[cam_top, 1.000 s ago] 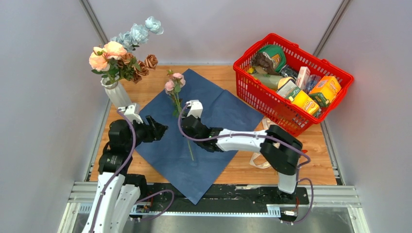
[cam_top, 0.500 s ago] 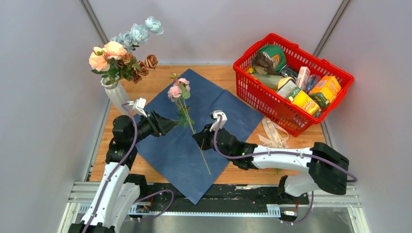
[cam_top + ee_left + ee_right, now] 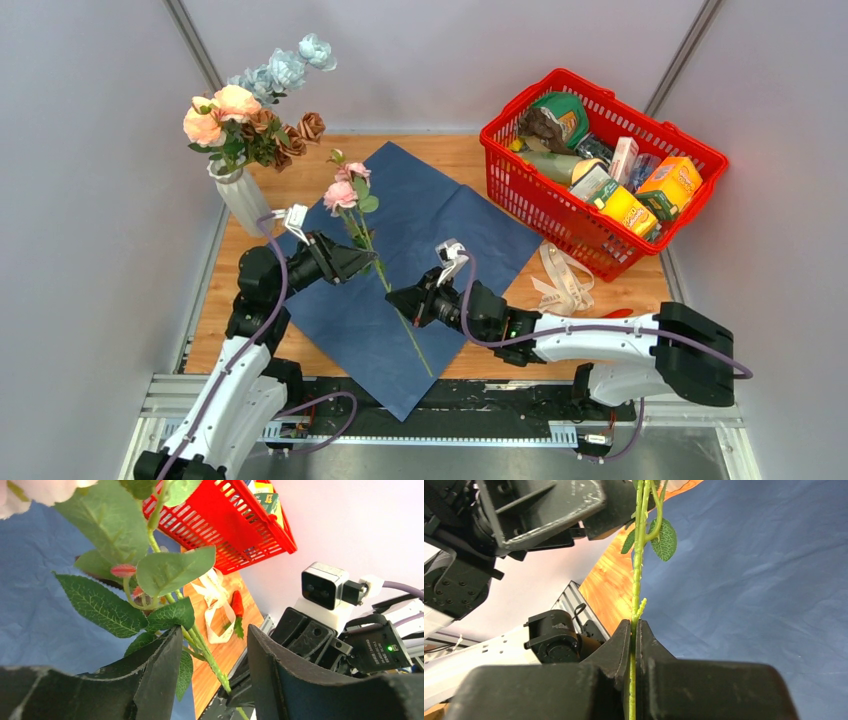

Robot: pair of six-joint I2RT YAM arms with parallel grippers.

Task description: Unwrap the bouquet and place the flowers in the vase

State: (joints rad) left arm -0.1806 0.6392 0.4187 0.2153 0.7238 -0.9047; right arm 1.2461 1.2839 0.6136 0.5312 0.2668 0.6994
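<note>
The white ribbed vase (image 3: 240, 196) stands at the back left and holds several flowers (image 3: 250, 115). One pink-bloomed flower (image 3: 342, 192) hangs tilted over the flat blue paper (image 3: 450, 215) of the unwrapped bouquet. My right gripper (image 3: 405, 303) is shut on its lower stem, which the right wrist view shows pinched between the jaws (image 3: 634, 630). My left gripper (image 3: 366, 262) is open around the stem higher up, just under the leaves. In the left wrist view the stem (image 3: 212, 661) runs between the spread fingers (image 3: 162, 672), close to the left one.
A red basket (image 3: 690, 150) full of groceries sits at the back right. A cream ribbon (image 3: 560, 280) lies on the wood beside the paper, with a small red item (image 3: 237, 604) near it. The left arm stands close in front of the vase.
The right gripper has swung from mid-paper toward the near edge, lifting and tilting the pink flower. The left gripper has moved right, taking the stem between its jaws, which have narrowed a little.
</note>
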